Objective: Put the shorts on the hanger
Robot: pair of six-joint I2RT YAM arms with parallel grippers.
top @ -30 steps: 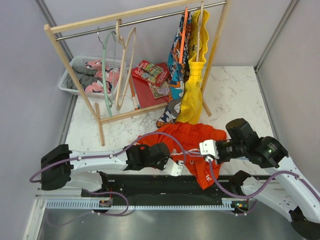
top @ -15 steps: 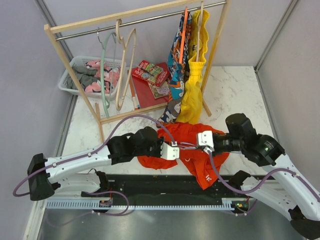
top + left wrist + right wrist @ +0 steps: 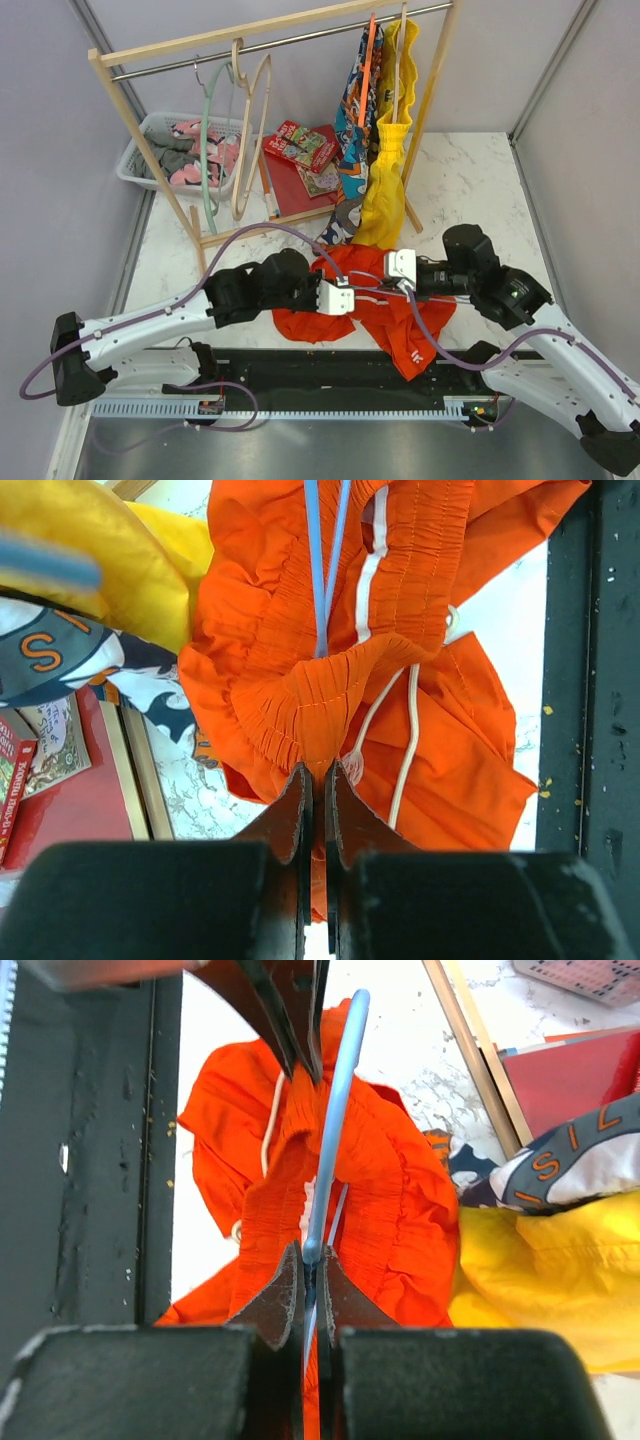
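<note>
- Pinching a fold of the gathered waistband, the left fingers [image 3: 292, 810] are pressed together on the shorts [image 3: 300, 660], with only cloth between their tips.
- From that pinch the orange-red fabric bunches outward. In the left wrist view the white drawstring [image 3: 405, 730] hangs just right of the tips, and a white side stripe [image 3: 370, 560] crosses the waistband farther out.
- The right fingers [image 3: 285, 1290] are clamped on the thin light-blue hanger [image 3: 335, 1110]. It runs straight out from their tips, over the crumpled shorts, toward the dark tips of the left fingers at the top of the right wrist view.
- In the left wrist view, two blue bars of the hanger come down to the waistband fold just beyond the left fingertips. I cannot tell whether they pass inside the waistband or lie on top of it.
- Seen from above, the shorts sit mid-way across the counter [image 3: 470, 180] at its near side, between the two arms. The bunched waist is raised between the two sets of fingers.
- One leg, bearing a small white logo [image 3: 415, 355], trails over the black strip [image 3: 300, 370] at the near edge.
- A yellow garment [image 3: 385, 190] hangs from the wooden rack [image 3: 200, 38], and its lower end is just beyond the far side of the shorts. A patterned garment [image 3: 350, 130] hangs to its left.
</note>
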